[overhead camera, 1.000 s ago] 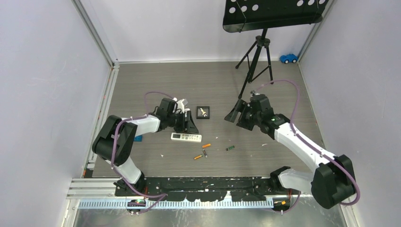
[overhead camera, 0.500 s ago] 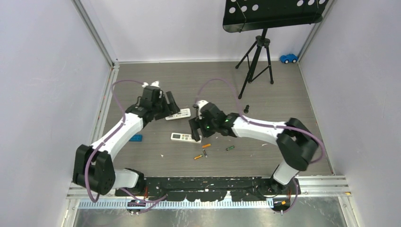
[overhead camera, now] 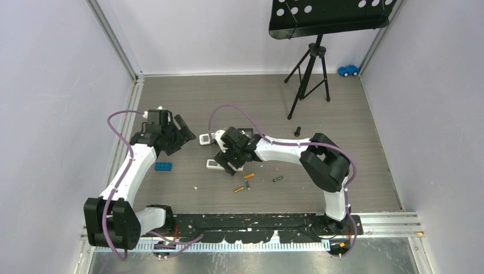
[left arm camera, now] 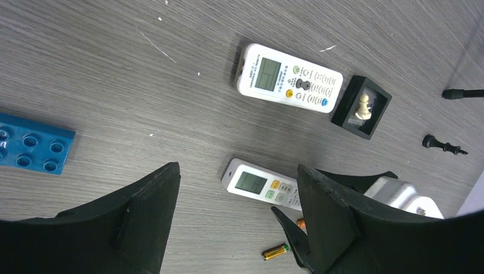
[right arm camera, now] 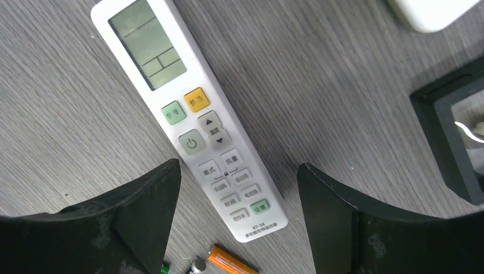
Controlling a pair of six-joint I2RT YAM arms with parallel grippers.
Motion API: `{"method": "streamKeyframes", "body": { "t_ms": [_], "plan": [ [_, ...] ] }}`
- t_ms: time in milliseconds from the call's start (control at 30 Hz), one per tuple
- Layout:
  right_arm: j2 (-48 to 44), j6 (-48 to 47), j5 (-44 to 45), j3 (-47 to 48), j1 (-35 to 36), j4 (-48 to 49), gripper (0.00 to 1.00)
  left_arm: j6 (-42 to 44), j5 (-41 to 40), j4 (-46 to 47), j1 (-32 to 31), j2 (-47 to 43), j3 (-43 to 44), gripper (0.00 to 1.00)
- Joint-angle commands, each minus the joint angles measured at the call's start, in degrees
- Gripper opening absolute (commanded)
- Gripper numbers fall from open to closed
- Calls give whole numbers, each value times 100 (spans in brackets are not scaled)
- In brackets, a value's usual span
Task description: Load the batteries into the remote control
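1. My right fingers (right arm camera: 137,205) stand wide and empty; the long remote (right arm camera: 188,120) lies face up on the table (right arm camera: 342,74) between them.
2. Batteries (right arm camera: 231,261) lie loose by its button end.
3. My left fingers (left arm camera: 142,205) are wide and empty; the shorter remote (left arm camera: 288,80), black box (left arm camera: 361,107) and blue brick (left arm camera: 34,149) lie beyond.

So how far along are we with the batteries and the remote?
Nothing loaded yet: four batteries lie loose on the table. The remote control lies buttons up, its back hidden. In hand: the right gripper hovers open over it; the left gripper is open, empty. Left: turn it over, open it, load batteries.
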Motion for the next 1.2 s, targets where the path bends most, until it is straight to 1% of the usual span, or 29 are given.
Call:
{"method": "streamKeyframes", "body": {
  "t_ms": [0, 100, 267, 400, 500, 600, 667, 733, 867, 967, 1067, 1167],
  "plan": [
    [146, -523, -287, 350, 86, -263, 78, -1, 350, -121, 118, -69, 41, 77],
    [254, -579, -275, 396, 117, -310, 72, -1, 430, -141, 157, -80, 28, 77],
    [351, -550, -338, 437, 136, -308, 41, 40, 562, -227, 201, -189, -41, 77],
    [56, -391, -434, 171, 123, 11, 27, 104, 1015, -215, 206, -351, -152, 77],
    [-294, -11, -903, -59, 27, 356, 18, 138, 1575, -188, 208, -474, -211, 79],
    [-660, 742, -1565, -302, -147, 837, 15, 130, 2275, -63, 208, -598, -214, 82],
    [-934, 1359, -2062, -528, -286, 1241, 13, 110, 2677, 35, 209, -712, -193, 84],
    [-1256, 2113, -2339, -822, -476, 1695, 13, 128, 2983, 62, 208, -852, -152, 85],
    [-1847, 3958, -3108, -1564, -975, 3306, 14, 207, 3474, 156, 207, -1336, -60, 90],
    [-2192, 5029, -3389, -1888, -1146, 4206, 14, 74, 4053, 479, 206, -1616, -22, 91],
    [-2430, 5849, -3587, -2006, -1165, 4678, 14, -337, 4744, 1091, 207, -1724, -19, 92],
    [-2604, 6672, -3758, -2122, -1165, 5326, 14, -745, 5051, 1528, 204, -1722, -22, 92]
  ]
}}
